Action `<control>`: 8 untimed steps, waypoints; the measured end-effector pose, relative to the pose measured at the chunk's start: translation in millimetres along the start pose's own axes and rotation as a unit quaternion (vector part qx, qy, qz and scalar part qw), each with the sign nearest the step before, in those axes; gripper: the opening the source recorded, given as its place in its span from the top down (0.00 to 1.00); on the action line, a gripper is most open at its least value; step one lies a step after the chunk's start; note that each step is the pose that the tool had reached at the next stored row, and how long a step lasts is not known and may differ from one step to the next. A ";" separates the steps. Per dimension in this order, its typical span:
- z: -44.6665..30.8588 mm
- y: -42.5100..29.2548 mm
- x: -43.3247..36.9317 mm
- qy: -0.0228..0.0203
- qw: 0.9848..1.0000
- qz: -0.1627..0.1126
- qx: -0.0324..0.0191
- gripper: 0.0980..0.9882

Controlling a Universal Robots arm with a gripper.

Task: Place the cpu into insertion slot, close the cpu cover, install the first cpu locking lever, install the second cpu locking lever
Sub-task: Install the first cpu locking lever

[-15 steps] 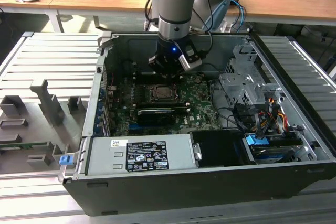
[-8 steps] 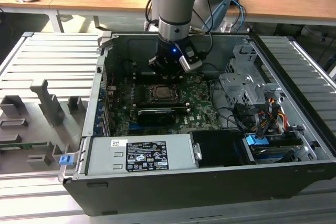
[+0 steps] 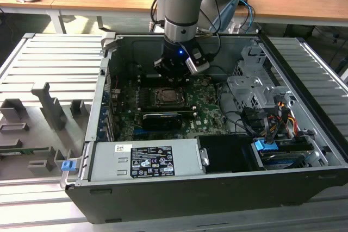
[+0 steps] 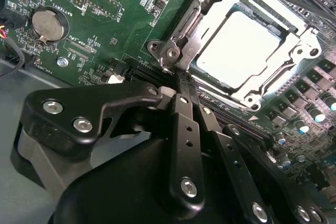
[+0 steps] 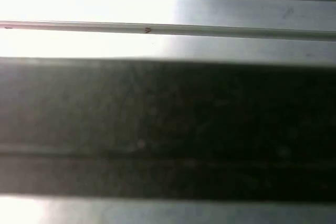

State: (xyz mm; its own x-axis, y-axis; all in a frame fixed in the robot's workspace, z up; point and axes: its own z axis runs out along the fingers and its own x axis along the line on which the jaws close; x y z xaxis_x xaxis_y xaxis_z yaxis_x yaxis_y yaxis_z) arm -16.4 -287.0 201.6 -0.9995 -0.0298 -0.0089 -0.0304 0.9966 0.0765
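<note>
One claw (image 4: 181, 85), fingers pressed together into a single tip, sits at the corner of the cpu cover (image 4: 207, 22), already down over the cpu (image 4: 236, 45) seated in the insertion slot (image 3: 167, 97), mid-motherboard (image 4: 105, 24).

Shiny metal cpu cover (image 4: 247, 85), matt black hand (image 4: 181, 85)

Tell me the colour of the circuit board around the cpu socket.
Green circuit board with fine pale markings, clearest in the second wrist view.
</note>
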 end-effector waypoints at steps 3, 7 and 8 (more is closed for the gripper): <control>-4.3 0.4 0.0 0.000 1.000 0.000 0.000 0.99; -11.5 0.3 -0.1 0.000 1.000 0.000 0.000 0.99; -11.6 -0.3 -0.1 0.000 1.000 0.000 0.000 0.99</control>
State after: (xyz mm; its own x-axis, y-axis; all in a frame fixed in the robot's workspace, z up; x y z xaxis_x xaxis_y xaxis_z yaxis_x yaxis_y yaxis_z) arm -16.4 -288.3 213.1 -0.9995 -0.0298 -0.0087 -0.0303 0.9966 0.0762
